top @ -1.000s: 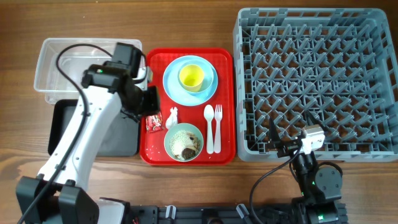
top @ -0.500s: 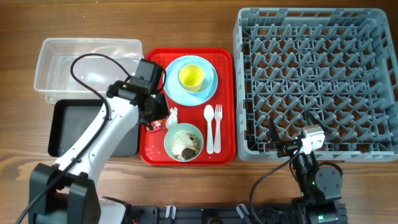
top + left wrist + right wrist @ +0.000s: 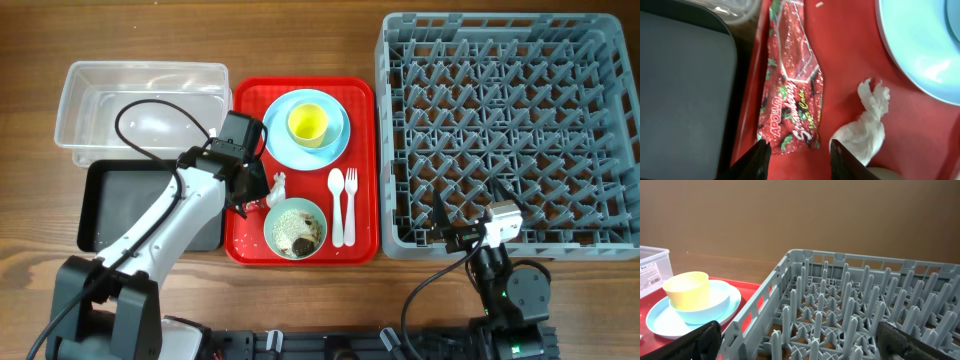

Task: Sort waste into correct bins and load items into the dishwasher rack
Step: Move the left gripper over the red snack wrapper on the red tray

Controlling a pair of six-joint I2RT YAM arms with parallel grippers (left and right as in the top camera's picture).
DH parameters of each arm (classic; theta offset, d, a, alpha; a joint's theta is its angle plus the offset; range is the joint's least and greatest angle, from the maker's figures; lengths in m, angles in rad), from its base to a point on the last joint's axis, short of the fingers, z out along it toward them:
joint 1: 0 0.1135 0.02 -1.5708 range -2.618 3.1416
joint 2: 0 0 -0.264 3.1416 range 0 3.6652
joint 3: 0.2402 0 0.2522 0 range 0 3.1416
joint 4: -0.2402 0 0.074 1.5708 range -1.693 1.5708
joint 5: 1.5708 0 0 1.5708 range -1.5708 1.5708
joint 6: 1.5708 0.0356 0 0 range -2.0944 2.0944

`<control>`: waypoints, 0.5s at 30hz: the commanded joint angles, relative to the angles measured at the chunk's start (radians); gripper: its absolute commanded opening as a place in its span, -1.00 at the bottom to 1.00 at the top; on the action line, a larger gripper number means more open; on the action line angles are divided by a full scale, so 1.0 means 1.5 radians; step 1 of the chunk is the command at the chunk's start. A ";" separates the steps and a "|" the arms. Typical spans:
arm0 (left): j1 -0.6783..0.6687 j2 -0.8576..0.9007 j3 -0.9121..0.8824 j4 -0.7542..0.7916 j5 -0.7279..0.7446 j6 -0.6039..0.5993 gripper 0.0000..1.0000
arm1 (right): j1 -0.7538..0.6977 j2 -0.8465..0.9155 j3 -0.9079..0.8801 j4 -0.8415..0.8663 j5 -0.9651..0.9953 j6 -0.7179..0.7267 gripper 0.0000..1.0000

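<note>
1. The left gripper's [image 3: 799, 156] jaws stand apart, straddling the wrapper's [image 3: 792, 85] lower end. The right gripper [image 3: 806, 342] gapes wide, holding nothing.
2. The wrapper is red, glossy and strawberry-printed, flat at the tray's [image 3: 840, 40] left edge, with the scrap [image 3: 865, 127] just beside it.
3. Only the left wrist view shows its lettering (overhead, the arm largely covers it).
4. Overhead there are two bins, clear [image 3: 140, 100] and black [image 3: 115, 215], one rack [image 3: 510, 130], one fork [image 3: 351, 205] and one spoon [image 3: 336, 205].

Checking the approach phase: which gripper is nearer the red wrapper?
Left. The left gripper hangs right over the red wrapper on the red tray, jaws open astride one end. The right gripper sits far off, by the dishwasher rack, at its front edge.
</note>
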 commanded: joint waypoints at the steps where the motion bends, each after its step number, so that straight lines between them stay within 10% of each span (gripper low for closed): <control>1: -0.002 0.005 -0.009 0.002 -0.026 -0.008 -0.21 | -0.003 -0.002 -0.001 0.002 -0.008 -0.007 0.99; 15: -0.002 0.005 -0.025 0.011 -0.038 -0.008 -0.19 | -0.003 -0.002 -0.001 0.002 -0.008 -0.007 0.99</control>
